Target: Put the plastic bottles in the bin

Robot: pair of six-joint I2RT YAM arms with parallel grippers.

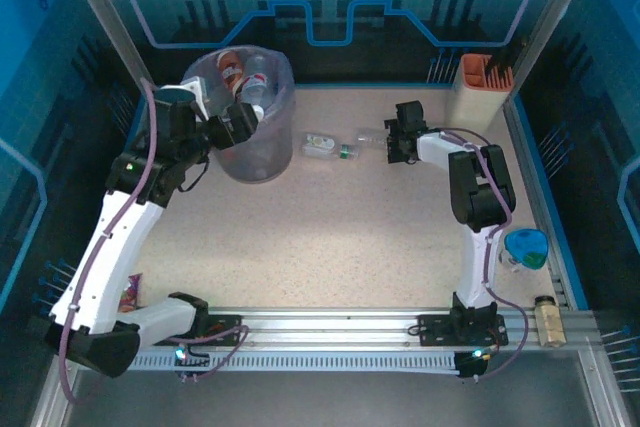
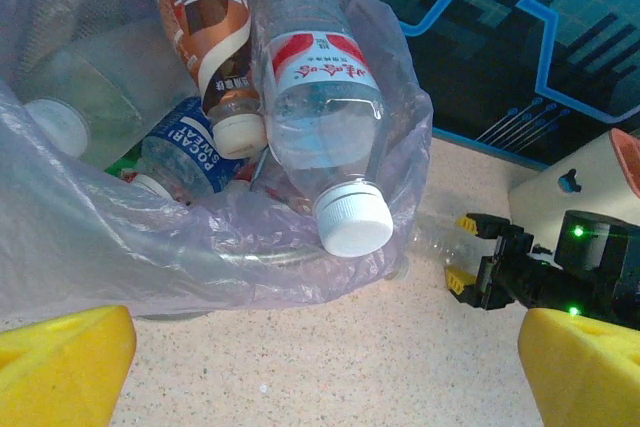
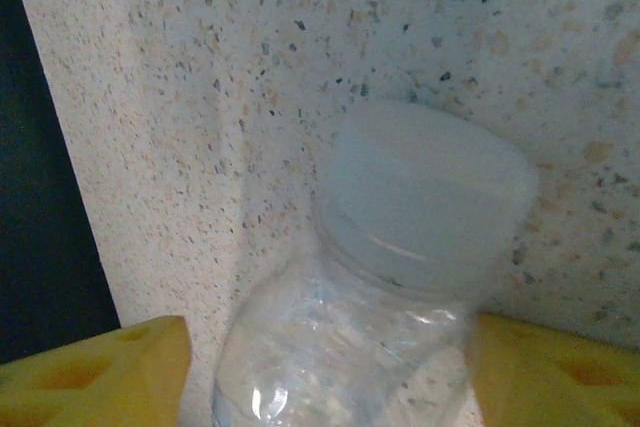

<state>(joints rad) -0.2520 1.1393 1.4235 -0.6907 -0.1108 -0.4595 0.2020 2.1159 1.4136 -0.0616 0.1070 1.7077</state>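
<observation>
Several bottles already in bin, upper left of top view; labelled bottle and clear bottle left lying on table, upper centre; right gripper straddles clear bottle, clamp uncertain; left gripper wide, empty, at bin rim.

Clear bottle, blurred, its body beyond the bottom edge

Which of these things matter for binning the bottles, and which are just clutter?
Job: bin; bottles inside it; labelled bottle lying on the table; clear bottle between the fingers of the right hand.
Clutter: cream-and-orange holder; red packet at the near-left edge.
</observation>
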